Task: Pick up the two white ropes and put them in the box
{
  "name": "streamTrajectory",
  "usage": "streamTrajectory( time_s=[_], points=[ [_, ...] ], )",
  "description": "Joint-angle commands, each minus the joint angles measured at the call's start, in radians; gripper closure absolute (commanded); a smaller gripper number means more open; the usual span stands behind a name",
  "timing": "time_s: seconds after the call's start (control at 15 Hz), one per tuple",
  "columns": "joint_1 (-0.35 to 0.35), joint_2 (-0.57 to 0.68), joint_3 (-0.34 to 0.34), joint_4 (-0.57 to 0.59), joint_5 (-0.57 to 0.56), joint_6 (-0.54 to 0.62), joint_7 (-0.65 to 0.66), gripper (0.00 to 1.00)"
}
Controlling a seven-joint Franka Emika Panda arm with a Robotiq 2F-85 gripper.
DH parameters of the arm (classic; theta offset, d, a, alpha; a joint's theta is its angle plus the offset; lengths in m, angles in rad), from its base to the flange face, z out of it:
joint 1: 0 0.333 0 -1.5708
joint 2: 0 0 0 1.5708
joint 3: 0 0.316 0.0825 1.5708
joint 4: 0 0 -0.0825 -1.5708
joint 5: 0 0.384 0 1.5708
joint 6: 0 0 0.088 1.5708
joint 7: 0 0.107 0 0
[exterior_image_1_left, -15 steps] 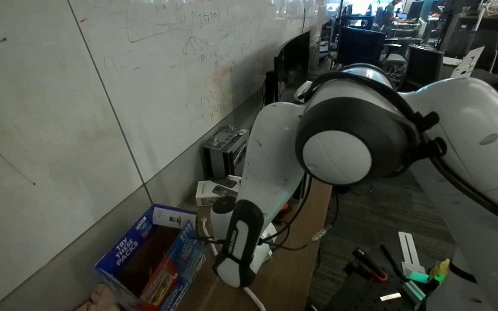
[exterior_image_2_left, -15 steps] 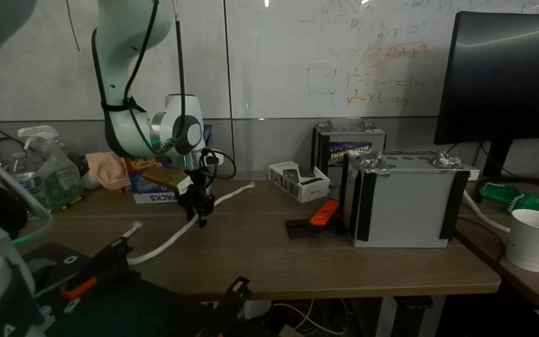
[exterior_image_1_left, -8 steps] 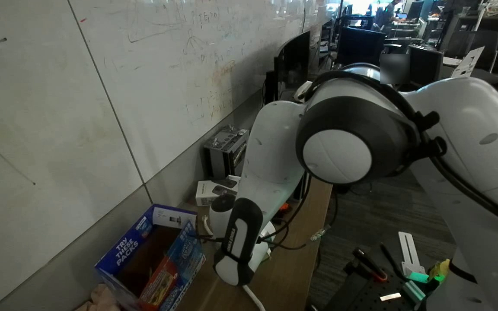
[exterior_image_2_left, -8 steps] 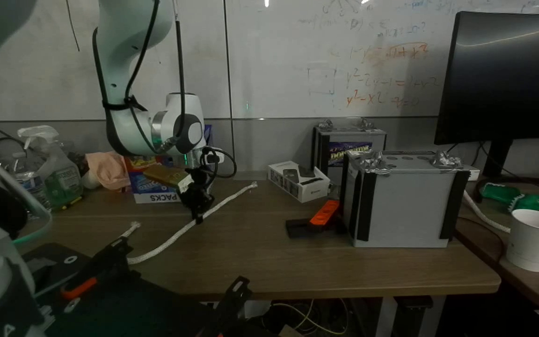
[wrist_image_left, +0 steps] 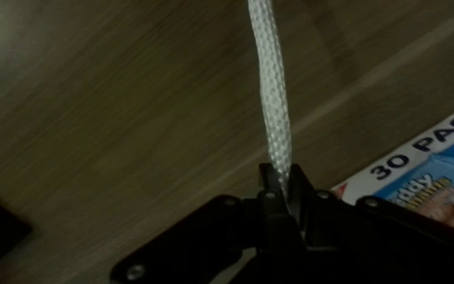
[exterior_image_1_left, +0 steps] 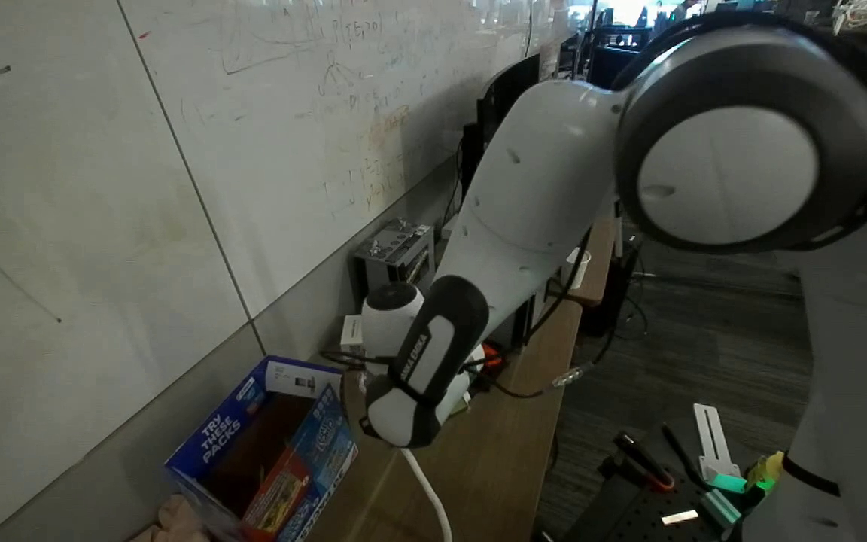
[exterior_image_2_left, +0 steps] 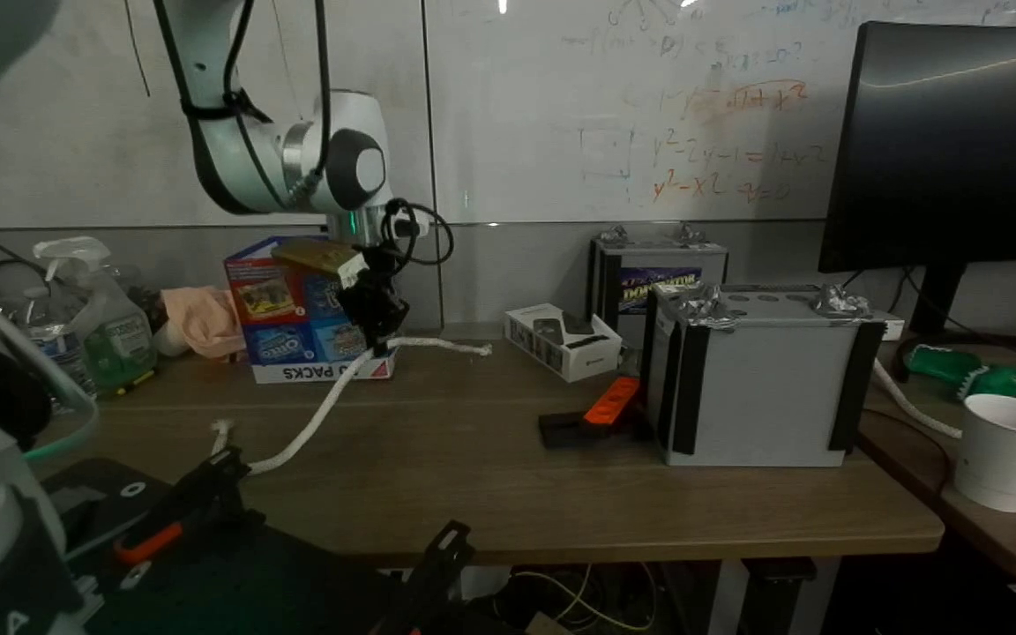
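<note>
White rope (wrist_image_left: 274, 94), pinched in tool (wrist_image_left: 283, 175), drooping

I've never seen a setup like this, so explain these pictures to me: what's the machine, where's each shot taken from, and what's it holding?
The machine is a white jointed robot arm with dark trim. Its grasping part is the black two-fingered end effector. Two viewpoints are filmed from outside the robot; the dark close-up is filmed from its wrist. On the brown wooden desk stand an open cardboard box with blue printed sides, a small white cardboard carton and two grey rectangular cases with black edges. The end effector is closed on a white braided rope, partway along it, and that stretch looks raised off the desk. Beside the nearer case is what looks like another white rope.
</note>
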Motion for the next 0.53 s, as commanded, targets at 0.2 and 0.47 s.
streamTrajectory(
  time_s=[0.2,0.47],
  points=[
    [-0.035,-0.387,0.084,-0.090,0.007,-0.234,0.060,0.88],
    [-0.071,-0.559,0.174,-0.039,0.013,-0.393,0.187,0.87]
  ],
)
